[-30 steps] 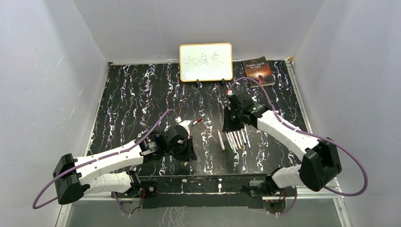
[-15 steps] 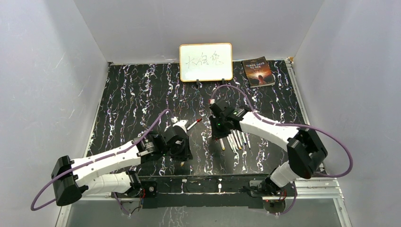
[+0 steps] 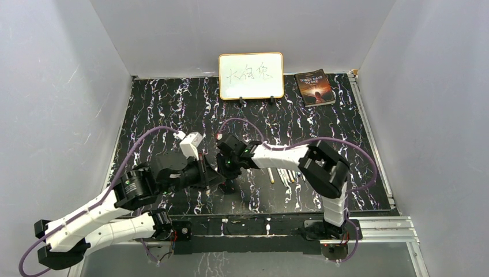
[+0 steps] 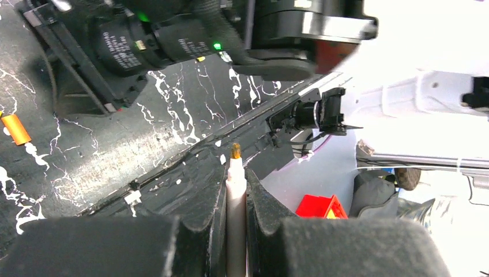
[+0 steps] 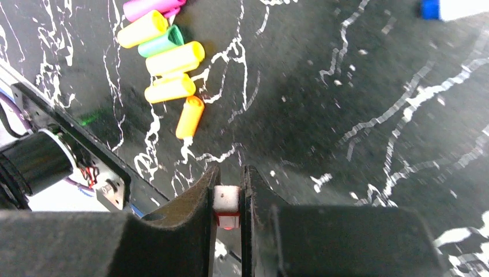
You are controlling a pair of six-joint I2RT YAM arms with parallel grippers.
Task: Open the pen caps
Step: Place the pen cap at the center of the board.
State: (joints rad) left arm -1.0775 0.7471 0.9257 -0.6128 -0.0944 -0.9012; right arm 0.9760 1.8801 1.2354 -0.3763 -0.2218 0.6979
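Black, white-veined marble-patterned tabletop (image 3: 173, 109) inside plain white walls, with a small framed whiteboard (image 3: 251, 75) and a dark paperback book (image 3: 314, 86) at the far edge. Item one: slim white-barrelled marker pen (image 4: 235, 222), clamped between the closed fingers of the left gripper (image 4: 235, 183) with its bare brownish tip projecting beyond them. It was held firmly, by appearance so the barrel would not slip against a pull. Item two: stubby red plastic cap (image 5: 226, 203) with a pale end, pinched tight in the right gripper (image 5: 229, 176), touching no barrel and evidently off its pen. Item three: heap of loose caps (image 5: 173, 59) — pink, yellow, green, orange — lay on the table ahead of the right gripper, presumably the drop spot. Item four: row of white pens (image 3: 284, 175) lay to the right of both grippers; whether they were capped could not be told.
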